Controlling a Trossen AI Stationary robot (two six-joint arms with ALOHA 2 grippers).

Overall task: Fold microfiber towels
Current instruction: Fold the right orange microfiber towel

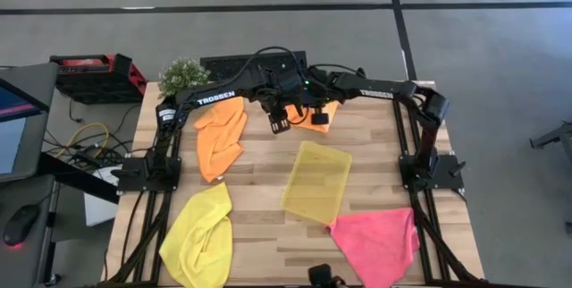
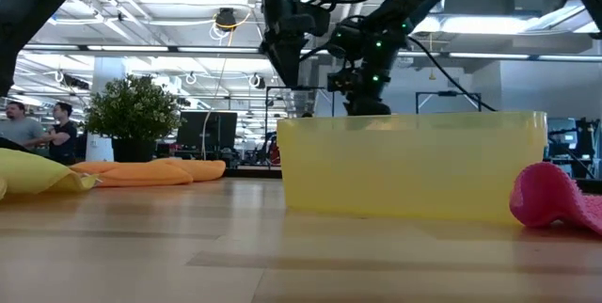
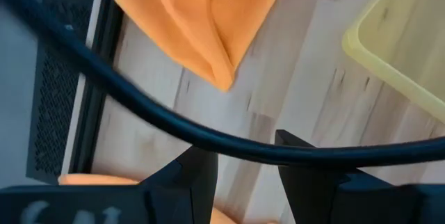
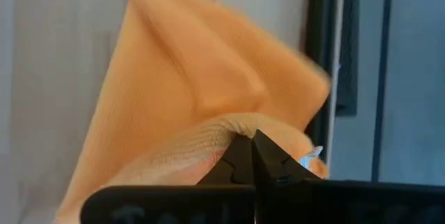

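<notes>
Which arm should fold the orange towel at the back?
Probably the right one. The right gripper is already shut on that orange towel at the table's far edge. The left gripper hangs open just beside it, holding nothing, so it could only help.

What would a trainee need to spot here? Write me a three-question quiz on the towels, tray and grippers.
1. True or false: the right gripper is shut on an orange towel.
2. Which towel lies nearest the tray? A yellow towel; B pink towel; C left orange towel.
3. Fill in: the left gripper hangs ____, holding nothing.

Key: 1 true; 2 B; 3 open.
</notes>
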